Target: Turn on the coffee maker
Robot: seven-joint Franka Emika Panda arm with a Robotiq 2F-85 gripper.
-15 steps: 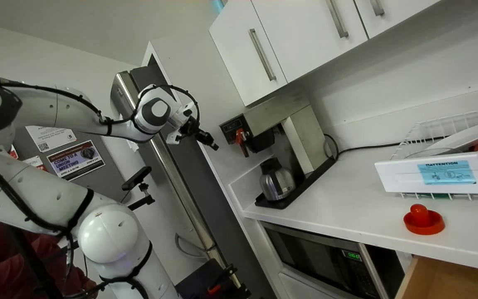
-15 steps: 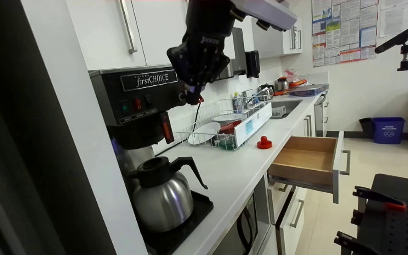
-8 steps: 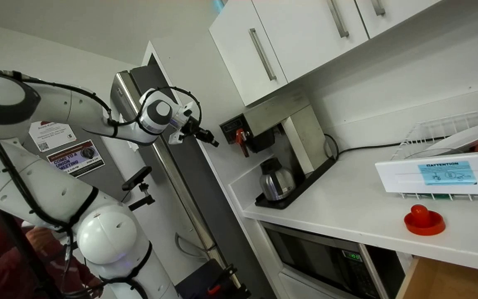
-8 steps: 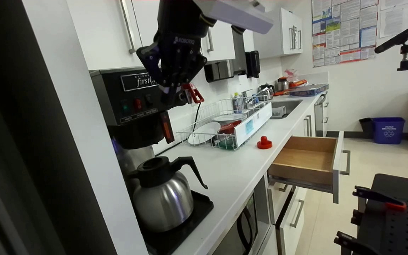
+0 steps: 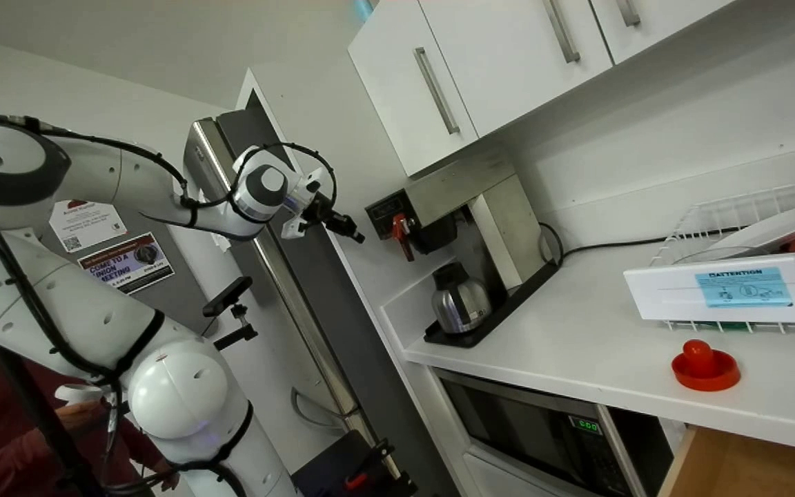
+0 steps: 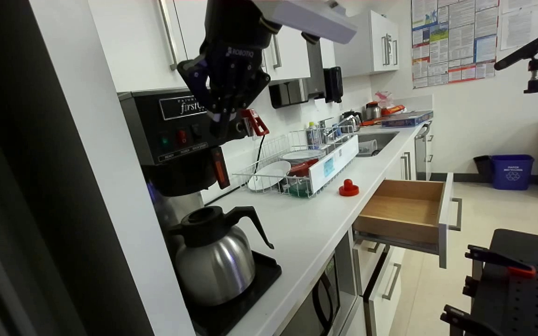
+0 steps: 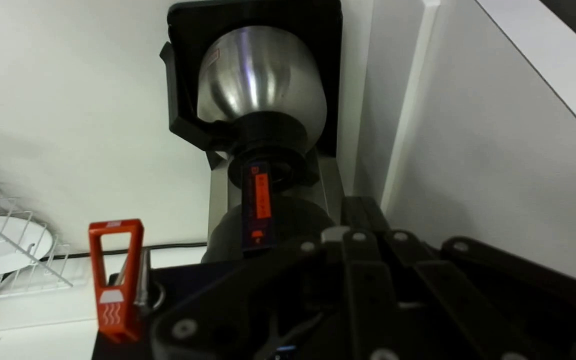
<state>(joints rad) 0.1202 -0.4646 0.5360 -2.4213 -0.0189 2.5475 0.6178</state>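
The coffee maker (image 5: 456, 197) stands on the counter with its black front panel (image 6: 150, 121) facing out. On that panel are a green-lit lamp (image 6: 165, 140), a red switch (image 6: 182, 136) and a black switch (image 6: 196, 131). A steel carafe (image 6: 215, 268) with a black lid sits on the black base; it also shows in the wrist view (image 7: 268, 75). My gripper (image 5: 359, 239) is shut and empty, its fingertips together in the wrist view (image 7: 363, 205). It hangs before the panel's upper part, right of the switches in an exterior view (image 6: 221, 128). Whether it touches the panel is unclear.
A red tap handle (image 6: 256, 122) sticks out beside the gripper. A filter basket handle (image 6: 220, 168) hangs below. White upper cabinets (image 5: 439, 83) overhang the machine, and a white side wall (image 7: 493, 165) stands close. A dish rack (image 6: 269, 184) and an open drawer (image 6: 404, 210) lie farther along.
My gripper has moved left across the panel in an exterior view, toward the switches, uncovering the red tap handle. In the last half second it has barely moved, and it stays shut.
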